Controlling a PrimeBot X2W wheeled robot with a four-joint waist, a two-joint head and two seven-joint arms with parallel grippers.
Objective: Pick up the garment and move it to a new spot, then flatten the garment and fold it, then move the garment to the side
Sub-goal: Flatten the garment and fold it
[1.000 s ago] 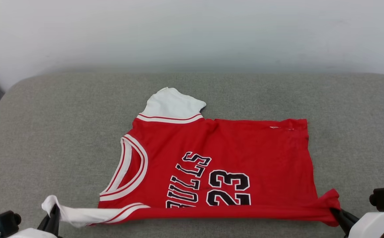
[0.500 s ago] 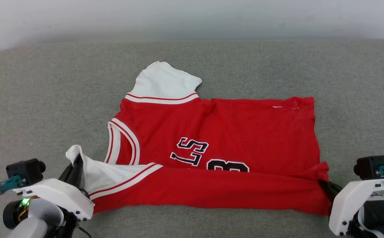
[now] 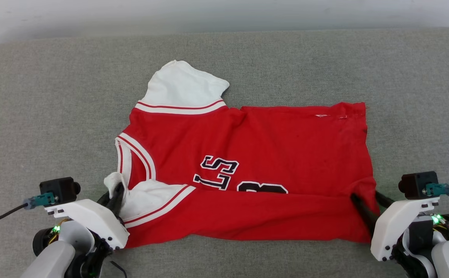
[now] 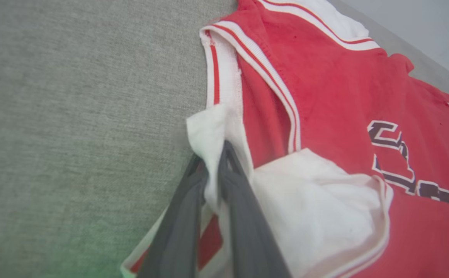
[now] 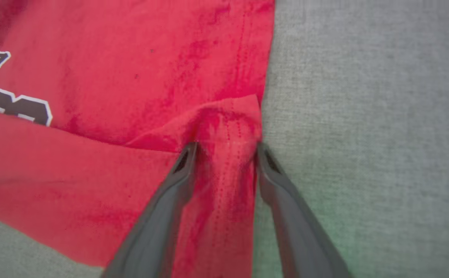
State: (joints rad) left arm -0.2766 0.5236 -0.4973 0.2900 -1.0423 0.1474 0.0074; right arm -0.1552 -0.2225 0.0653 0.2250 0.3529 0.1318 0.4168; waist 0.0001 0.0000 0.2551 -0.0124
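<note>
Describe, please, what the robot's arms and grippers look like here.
The left gripper and right gripper each have two long dark grey tapering fingers on a white moulded shell. A black boxy camera with a teal plug and black cable sits on each wrist; green lights glow nearby.

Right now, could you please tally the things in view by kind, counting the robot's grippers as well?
Garments: 1, the red jersey-style shirt with white sleeves.
Grippers: 2, the left gripper and the right gripper, each with two long dark fingers.
Surfaces: 1, the grey woven fabric surface under the shirt.
Total: 4.
</note>
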